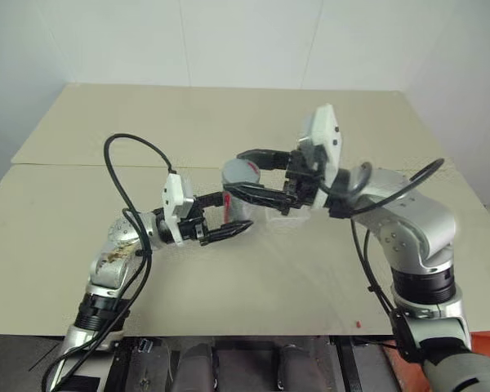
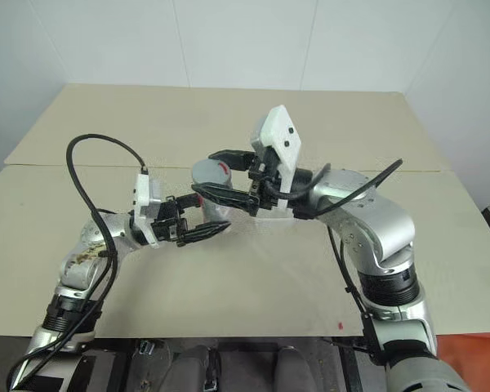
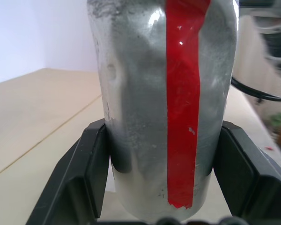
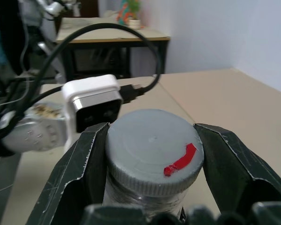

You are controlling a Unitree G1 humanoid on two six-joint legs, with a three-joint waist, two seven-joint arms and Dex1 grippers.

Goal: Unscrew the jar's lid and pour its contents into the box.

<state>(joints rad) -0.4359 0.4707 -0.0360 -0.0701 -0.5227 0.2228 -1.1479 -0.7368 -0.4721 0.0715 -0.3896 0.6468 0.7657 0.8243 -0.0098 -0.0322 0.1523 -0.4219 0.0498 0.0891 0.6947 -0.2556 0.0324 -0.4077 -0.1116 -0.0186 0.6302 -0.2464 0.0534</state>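
The jar (image 1: 238, 198) is standing upright above the beige table (image 1: 82, 245), its body clenched by the left gripper (image 1: 229, 216) from the left while the right gripper (image 4: 152, 154) is clamping the grey lid (image 4: 152, 150) from the right. The clear box (image 1: 287, 215) is apparently sitting just behind, below the right gripper; white walls are enclosing the room.

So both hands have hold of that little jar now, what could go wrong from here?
The left hand pinches the jar low on its smooth label, so the jar might spin with the lid instead of unscrewing. The right hand grips only the lid's rim and could slip. The jar is held off the table; dropped, it may roll away.
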